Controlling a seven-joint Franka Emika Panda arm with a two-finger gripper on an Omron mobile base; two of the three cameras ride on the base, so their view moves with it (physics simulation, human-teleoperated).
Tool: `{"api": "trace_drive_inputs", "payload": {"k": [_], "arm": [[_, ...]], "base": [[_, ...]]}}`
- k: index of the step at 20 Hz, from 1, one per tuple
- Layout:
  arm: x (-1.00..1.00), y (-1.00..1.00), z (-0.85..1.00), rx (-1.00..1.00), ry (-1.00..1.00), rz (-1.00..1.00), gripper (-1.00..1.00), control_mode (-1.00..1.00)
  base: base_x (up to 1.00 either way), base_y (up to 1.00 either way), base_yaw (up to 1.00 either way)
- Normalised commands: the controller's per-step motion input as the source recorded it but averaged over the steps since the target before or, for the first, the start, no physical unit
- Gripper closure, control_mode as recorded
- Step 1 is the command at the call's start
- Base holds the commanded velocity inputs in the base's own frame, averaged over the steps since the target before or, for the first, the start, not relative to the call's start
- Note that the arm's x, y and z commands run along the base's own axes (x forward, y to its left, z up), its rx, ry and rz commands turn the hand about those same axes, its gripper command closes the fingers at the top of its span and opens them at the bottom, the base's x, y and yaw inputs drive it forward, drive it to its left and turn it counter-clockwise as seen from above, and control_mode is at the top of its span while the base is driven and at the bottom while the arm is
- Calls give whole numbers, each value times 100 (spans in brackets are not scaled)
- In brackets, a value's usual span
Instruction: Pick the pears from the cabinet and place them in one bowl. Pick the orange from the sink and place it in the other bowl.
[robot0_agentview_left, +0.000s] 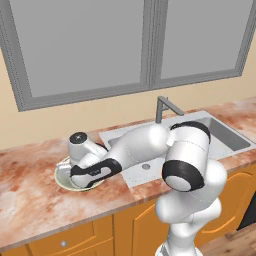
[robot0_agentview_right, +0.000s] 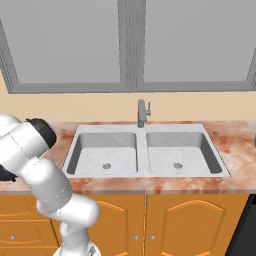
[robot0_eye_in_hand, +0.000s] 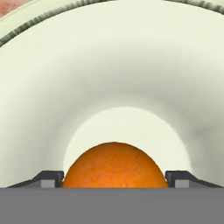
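The orange (robot0_eye_in_hand: 114, 168), round and bright, sits between my two fingertips low inside the smooth pale cream bowl (robot0_eye_in_hand: 113, 74). My gripper (robot0_eye_in_hand: 114, 180) is shut on the orange, with a dark fingertip (robot0_eye_in_hand: 52, 178) against each side of it. In the left base view the hand (robot0_agentview_left: 92, 171) reaches down into that cream bowl (robot0_agentview_left: 61, 180), which stands on the counter left of the sink (robot0_agentview_left: 227, 136). The pears and the cabinet are out of view.
The double sink (robot0_agentview_right: 145, 150) with its grey faucet (robot0_agentview_right: 143, 114) lies in the reddish marble counter (robot0_agentview_left: 30, 200). A window (robot0_agentview_left: 125, 45) runs along the wall behind. Orange drawers and doors (robot0_agentview_right: 165, 220) are below the counter.
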Motion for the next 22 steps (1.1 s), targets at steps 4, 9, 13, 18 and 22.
{"api": "trace_drive_inputs", "payload": {"k": [4,9,13,18,22], "arm": [[2,0,-1,0,0,0,-100,-100],[1,0,0,0,0,0,-100,-100],[0,0,2,0,0,0,-100,-100],[0,0,21,0,0,0,-100,-100],[-2,-1,36,0,0,0,-100,-100]], "base": [[0,0,0],[0,0,0],[0,0,0],[0,0,0],[0,0,0]]}}
